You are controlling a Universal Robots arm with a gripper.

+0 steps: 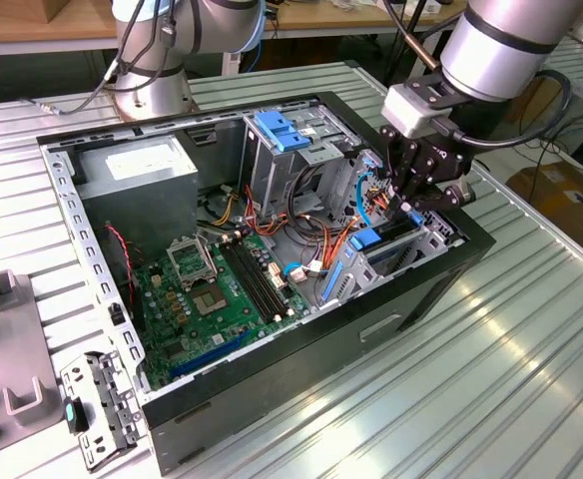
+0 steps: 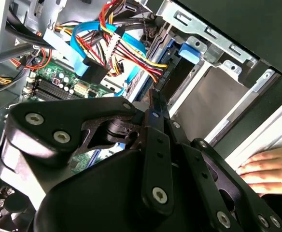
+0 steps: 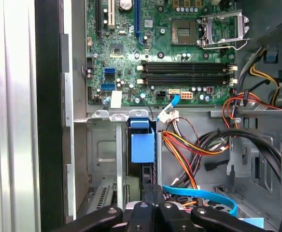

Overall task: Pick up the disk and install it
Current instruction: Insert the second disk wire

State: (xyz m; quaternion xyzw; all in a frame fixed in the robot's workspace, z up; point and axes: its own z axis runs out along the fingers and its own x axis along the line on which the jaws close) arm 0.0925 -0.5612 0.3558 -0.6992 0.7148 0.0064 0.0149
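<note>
The disk, a black drive in a bright blue carrier, stands on edge in a slot of the metal bay at the open computer case's corner, on the exterior view's right. Its blue tab rises between the bay's rails, and in the second wrist view the disk lies just beyond the fingertips. My gripper hangs directly over the disk's upper edge. Both wrist views show the fingers pressed together with nothing between them: gripper, gripper. Whether the tips touch the disk I cannot tell.
Orange, red and blue cables crowd the space beside the bay. The motherboard covers part of the case floor. A grey power supply and a drive cage with a light blue latch stand at the back. A loose metal bracket lies on the table.
</note>
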